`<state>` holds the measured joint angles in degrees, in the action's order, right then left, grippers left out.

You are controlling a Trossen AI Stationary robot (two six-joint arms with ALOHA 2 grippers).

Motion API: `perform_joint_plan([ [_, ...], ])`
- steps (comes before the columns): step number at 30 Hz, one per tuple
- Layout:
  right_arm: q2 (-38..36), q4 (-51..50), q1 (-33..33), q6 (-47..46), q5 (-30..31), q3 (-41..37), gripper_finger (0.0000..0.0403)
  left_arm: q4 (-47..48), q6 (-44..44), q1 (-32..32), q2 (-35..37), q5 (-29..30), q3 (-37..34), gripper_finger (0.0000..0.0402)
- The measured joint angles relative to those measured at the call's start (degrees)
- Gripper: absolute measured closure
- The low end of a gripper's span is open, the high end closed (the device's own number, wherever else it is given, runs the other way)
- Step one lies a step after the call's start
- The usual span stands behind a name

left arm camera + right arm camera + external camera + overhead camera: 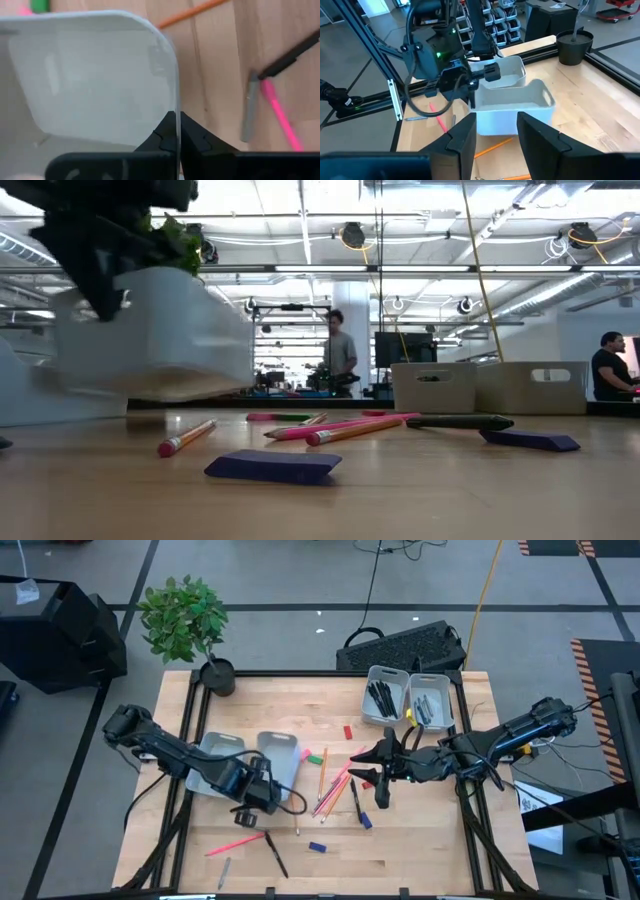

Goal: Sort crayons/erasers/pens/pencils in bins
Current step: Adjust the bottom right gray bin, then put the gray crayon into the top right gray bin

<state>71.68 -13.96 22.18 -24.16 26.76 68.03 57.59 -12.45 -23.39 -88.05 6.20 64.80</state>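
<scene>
left gripper (177, 131) pinching bin (278, 755) wall, bin tilted off worktop | right gripper (495, 131) open mid-worktop | risk: thin rim slips, bin drops on pencils (330, 785)

The whole tabletop (400, 840) is seen from directly overhead, and level from its surface toward the room. A lifted bin (90, 80) is seen close up from the left wrist and farther off from the right wrist.

Right gripper (495, 132) fingers spread apart. Beyond them, left gripper (470, 95) pinches near wall of grey bin (517, 102); second bin (512, 67) behind. Orange pencil (492, 146) below, pink pencil (438, 116) aside. Dark pot (574, 46) at far corner.
</scene>
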Motion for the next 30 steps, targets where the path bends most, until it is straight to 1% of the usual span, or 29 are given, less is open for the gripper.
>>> perform_joint_plan([
  [3,0.0,0.0,-0.24,0.19,0.0,0.0,0.0269,-0.05,-4.65,0.23,0.0,-1.95,-1.62,0.0396],
  [7,0.0,0.0,-0.38,0.03,0.0,0.0,0.0269,0.18,-10.68,0.67,-0.02,-2.43,-4.81,0.0398],
  [10,0.0,0.0,-0.38,0.02,0.0,0.0,0.0269,1.17,-13.93,1.69,-0.02,-2.15,-6.09,0.0389],
  [13,0.0,0.0,-0.36,-0.13,-0.06,0.0,0.0269,2.54,-16.13,3.26,-0.02,-0.96,-6.22,0.0372],
  [15,0.0,0.0,-0.36,-0.2,-1.27,0.0,0.0269,2.32,-16.59,4.54,-0.02,-0.66,-6.22,0.0356],
  [19,0.0,0.0,-0.36,-0.61,-1.55,0.0,0.0269,2.71,-15.76,6.21,-0.02,-2.25,-5.97,0.0307],
  [22,0.0,0.0,-0.36,-0.61,-1.55,0.0,0.0269,3.85,-14.06,6.18,-0.02,-4.96,-4.13,0.0266],
  [25,0.0,0.0,-0.36,-0.57,-1.56,0.0,0.0269,7.4,-13.05,4.76,-0.02,-7.43,0.23,0.0236],
  [28,0.0,-0.02,-0.36,-0.54,-1.57,0.0,0.0269,9.88,-12.04,0.12,0.04,-6.86,6.16,0.0229],
  [30,0.0,-0.02,-0.36,-0.52,-1.57,0.0,0.0269,9.67,-10.9,-4.45,0.34,-4.8,8.81,0.0234],
])
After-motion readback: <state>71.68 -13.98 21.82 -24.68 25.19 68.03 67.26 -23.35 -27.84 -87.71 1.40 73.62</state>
